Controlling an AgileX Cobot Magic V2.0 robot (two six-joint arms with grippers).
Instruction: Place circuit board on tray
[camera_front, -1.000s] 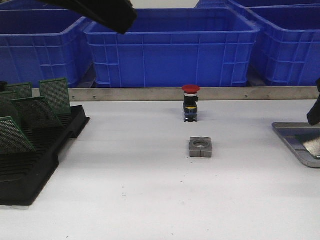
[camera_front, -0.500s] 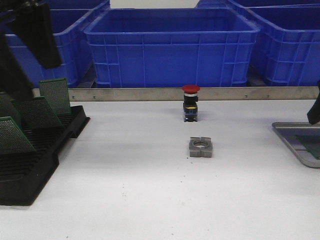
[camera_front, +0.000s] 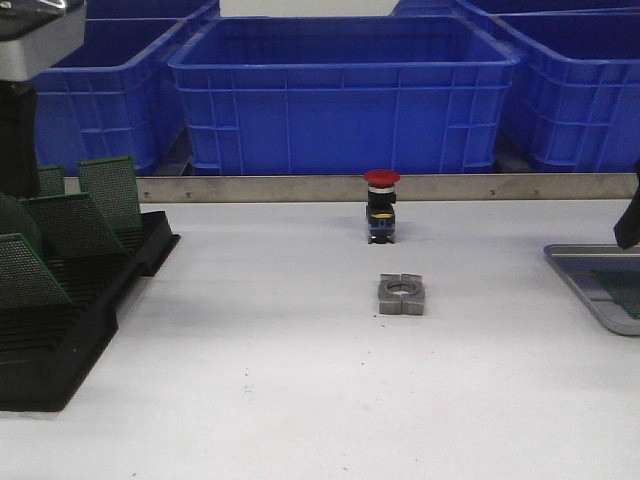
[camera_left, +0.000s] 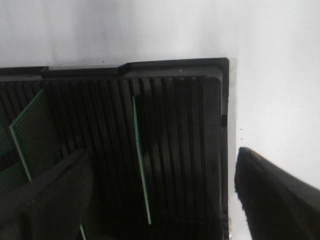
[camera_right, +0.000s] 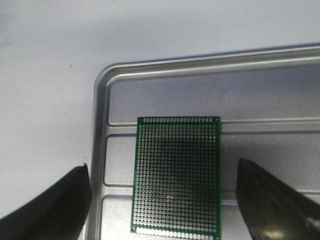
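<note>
While a green circuit board (camera_right: 176, 175) lies flat on the ridged floor of the metal tray (camera_right: 100, 150), we see the right end effector (camera_right: 165, 210) spread wide and empty above it; the left end effector (camera_left: 160, 200) gapes, empty, over the black rack (camera_left: 175, 150).

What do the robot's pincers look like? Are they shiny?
No, they're dull black. Both pincers have two wide, flat fingers with blunt tips: the left pincer and the right pincer look alike. The left arm is black with a silver-grey block on top. No cables or markings show.
</note>
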